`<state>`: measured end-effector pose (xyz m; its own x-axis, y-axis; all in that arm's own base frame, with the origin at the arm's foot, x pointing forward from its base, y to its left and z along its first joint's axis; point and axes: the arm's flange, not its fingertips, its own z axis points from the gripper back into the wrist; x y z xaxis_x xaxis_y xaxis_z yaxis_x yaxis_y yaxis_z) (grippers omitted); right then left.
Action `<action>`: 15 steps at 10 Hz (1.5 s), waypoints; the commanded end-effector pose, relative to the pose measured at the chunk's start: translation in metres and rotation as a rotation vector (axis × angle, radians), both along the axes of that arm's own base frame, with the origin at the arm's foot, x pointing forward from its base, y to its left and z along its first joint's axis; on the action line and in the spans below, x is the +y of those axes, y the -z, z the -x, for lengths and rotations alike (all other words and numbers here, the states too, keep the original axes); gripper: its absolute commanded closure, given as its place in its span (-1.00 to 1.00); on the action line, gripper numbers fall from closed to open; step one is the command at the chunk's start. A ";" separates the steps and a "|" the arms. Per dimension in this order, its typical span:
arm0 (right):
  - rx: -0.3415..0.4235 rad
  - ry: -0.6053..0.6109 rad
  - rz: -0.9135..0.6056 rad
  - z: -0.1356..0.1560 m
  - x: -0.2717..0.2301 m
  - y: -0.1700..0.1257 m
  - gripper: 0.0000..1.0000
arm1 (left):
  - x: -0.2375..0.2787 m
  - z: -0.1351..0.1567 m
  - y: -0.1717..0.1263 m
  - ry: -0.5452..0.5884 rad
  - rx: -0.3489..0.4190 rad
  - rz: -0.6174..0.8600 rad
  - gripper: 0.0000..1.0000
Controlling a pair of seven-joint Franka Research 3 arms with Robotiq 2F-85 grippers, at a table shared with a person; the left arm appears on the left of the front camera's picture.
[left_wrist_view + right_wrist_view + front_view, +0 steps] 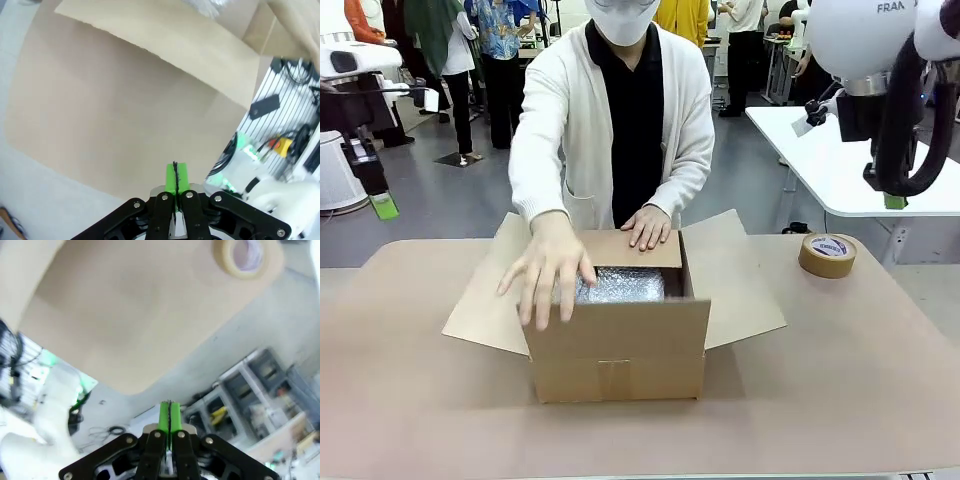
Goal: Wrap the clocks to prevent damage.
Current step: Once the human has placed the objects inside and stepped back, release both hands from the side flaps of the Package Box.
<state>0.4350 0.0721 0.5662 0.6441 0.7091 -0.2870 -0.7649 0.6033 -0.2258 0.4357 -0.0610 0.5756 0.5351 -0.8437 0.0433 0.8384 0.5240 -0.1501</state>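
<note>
You've got the bubble-wrapped bundle [620, 285] inside the open box [620, 350], mid worktop [840, 380]. The person's hands [552, 268] rest on the box's top edges. Tape roll [828, 255] sits apart, to its right. Yr left hand [176, 175] & right hand [170, 415]: both closed, empty, raised.

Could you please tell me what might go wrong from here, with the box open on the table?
1. One hand of the person lies over the bubble wrap and the other hand on the rear flap of the cardboard box; an arm reaching in now could strike them.
2. The clocks are hidden, so gaps in the padding could go unnoticed.
3. The tape roll lies loose below the shut right gripper; a careless descent might knock it away.
</note>
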 end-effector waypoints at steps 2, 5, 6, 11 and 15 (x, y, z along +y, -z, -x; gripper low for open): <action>0.044 -0.244 -0.096 0.017 -0.015 0.020 0.98 | 0.004 0.006 0.016 0.164 -0.065 -0.004 0.99; 0.041 -0.241 -0.065 0.011 -0.010 0.018 0.98 | 0.000 0.000 0.013 0.152 -0.046 0.003 0.99; 0.025 -0.232 -0.112 0.011 -0.014 0.020 0.98 | 0.000 0.000 0.013 0.152 -0.046 0.003 0.99; -0.024 -0.704 -0.223 0.014 -0.009 0.059 0.98 | 0.008 -0.005 0.047 0.537 -0.053 -0.048 0.99; 0.069 -0.604 -0.263 -0.001 -0.010 0.077 0.98 | 0.003 -0.005 0.048 0.539 -0.043 -0.027 0.99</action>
<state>0.4293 0.0576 0.4879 0.0699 0.9935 -0.0899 -0.9919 0.0596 -0.1125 0.4412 -0.0579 0.5284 0.0257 -0.9991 0.0350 0.9951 0.0222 -0.0967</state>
